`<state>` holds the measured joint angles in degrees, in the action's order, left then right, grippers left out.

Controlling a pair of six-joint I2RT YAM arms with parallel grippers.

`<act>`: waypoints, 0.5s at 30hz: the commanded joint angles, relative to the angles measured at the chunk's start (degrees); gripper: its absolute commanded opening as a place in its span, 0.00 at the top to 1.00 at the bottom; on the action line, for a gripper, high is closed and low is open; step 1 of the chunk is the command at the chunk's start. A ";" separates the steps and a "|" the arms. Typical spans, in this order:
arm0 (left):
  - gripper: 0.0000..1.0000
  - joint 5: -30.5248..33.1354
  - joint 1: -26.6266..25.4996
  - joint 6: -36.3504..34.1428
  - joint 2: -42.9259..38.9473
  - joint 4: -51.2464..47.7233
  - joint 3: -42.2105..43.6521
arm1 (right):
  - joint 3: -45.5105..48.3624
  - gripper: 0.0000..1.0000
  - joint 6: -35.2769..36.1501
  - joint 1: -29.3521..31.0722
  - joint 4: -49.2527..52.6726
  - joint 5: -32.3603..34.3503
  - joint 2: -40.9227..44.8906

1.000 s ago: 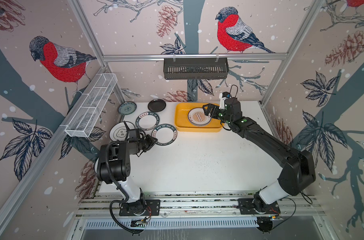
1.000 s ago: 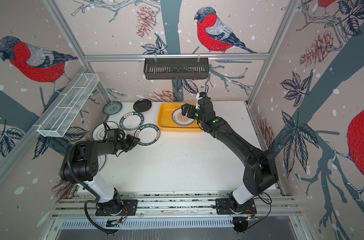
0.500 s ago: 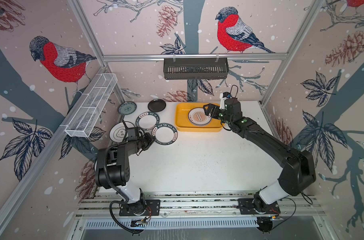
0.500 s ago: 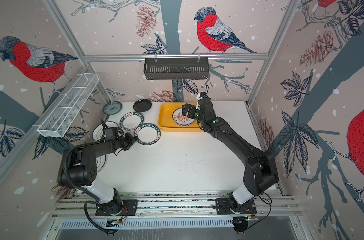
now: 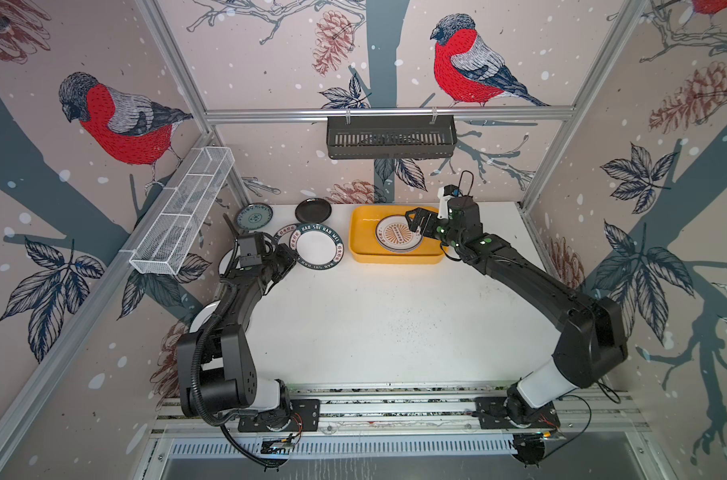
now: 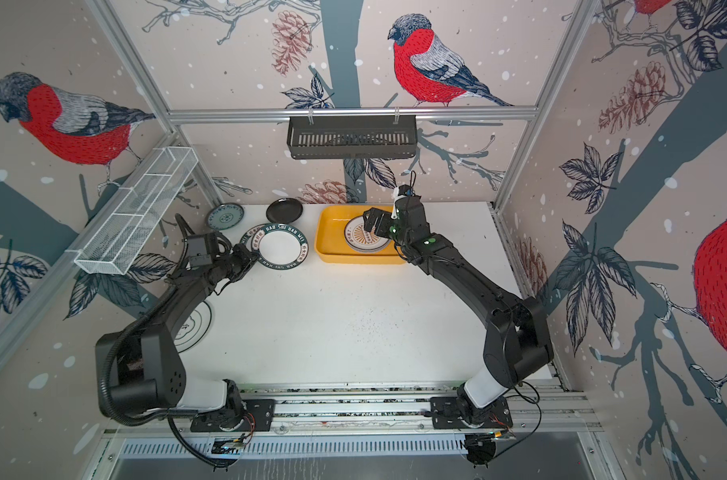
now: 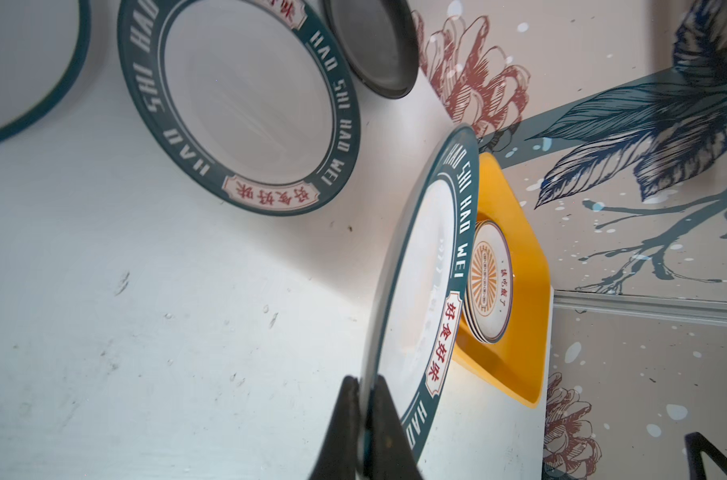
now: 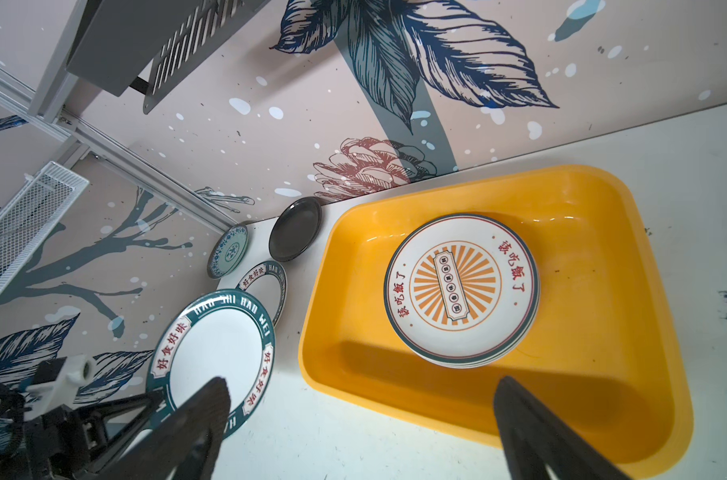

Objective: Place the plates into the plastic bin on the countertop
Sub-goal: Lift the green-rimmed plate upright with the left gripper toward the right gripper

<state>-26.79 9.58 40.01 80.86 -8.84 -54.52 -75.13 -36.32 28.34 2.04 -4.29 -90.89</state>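
The left gripper (image 7: 365, 388) is clamped on the near rim of a lettered plate (image 7: 415, 270), tilted, face up, stretching away toward the bin (image 7: 523, 324). The right gripper (image 8: 361, 384), jaws apart, hovers just before the sunburst plates (image 8: 461, 286) stacked in it.

Black slotted basket (image 5: 390, 142) hung on back rail (image 5: 270, 115), white wire-mesh rack (image 5: 183, 212) on side rail, bullfinch wallpaper (image 5: 465, 62)
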 commanded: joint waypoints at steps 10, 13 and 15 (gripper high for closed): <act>0.99 -6.47 0.08 2.40 -2.22 2.81 -3.79 | 0.09 0.00 -1.57 -0.66 -3.01 -5.52 -0.50; 0.99 -7.07 0.05 2.32 -2.03 2.95 -4.79 | 0.23 0.00 -1.81 -0.61 -3.10 -5.94 -0.37; 0.99 -7.88 0.00 2.54 -1.68 3.38 -5.29 | 0.29 0.00 -1.89 -0.73 -3.10 -6.05 -0.25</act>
<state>-32.18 9.56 41.98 79.15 -8.40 -58.96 -74.65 -37.60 27.68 0.10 -9.13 -91.26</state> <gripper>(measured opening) 0.080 0.996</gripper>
